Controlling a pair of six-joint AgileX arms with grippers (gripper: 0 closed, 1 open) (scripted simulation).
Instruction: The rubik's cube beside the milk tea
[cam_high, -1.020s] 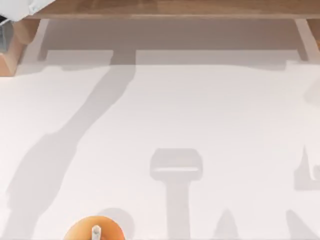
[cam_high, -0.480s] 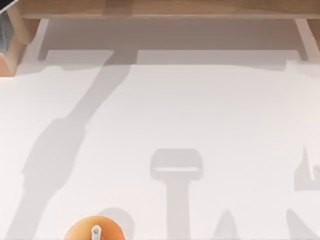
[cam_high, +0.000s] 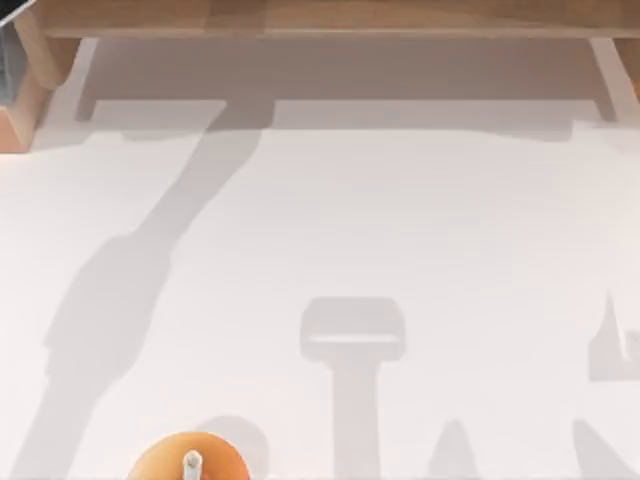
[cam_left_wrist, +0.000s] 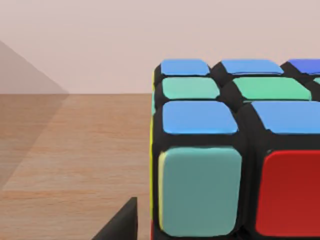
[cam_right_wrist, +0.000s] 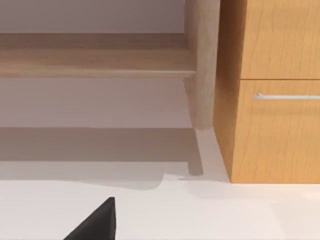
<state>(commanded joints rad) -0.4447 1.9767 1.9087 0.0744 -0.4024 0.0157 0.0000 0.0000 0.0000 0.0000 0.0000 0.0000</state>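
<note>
The milk tea (cam_high: 189, 463) is an orange-tan disc with a short white straw, cut off by the near edge of the white table (cam_high: 420, 220), left of centre. The rubik's cube (cam_left_wrist: 210, 165) looms close in the left wrist view, showing blue, green, teal and red tiles above a wooden surface (cam_left_wrist: 70, 155). A black edge of my left gripper (cam_left_wrist: 122, 225) pokes in just beside the cube. I cannot tell whether the cube is held. A black edge of my right gripper (cam_right_wrist: 97, 222) hangs over the white table.
A wooden shelf (cam_high: 320, 15) runs along the table's far edge. The right wrist view faces a wooden post (cam_right_wrist: 202, 65) and a wooden cabinet (cam_right_wrist: 270, 140) with a metal drawer handle (cam_right_wrist: 287, 96). Arm shadows lie across the table.
The white arm part at the top view's far left corner has left the picture. Its long shadow shifted slightly. The milk tea has not moved.
</note>
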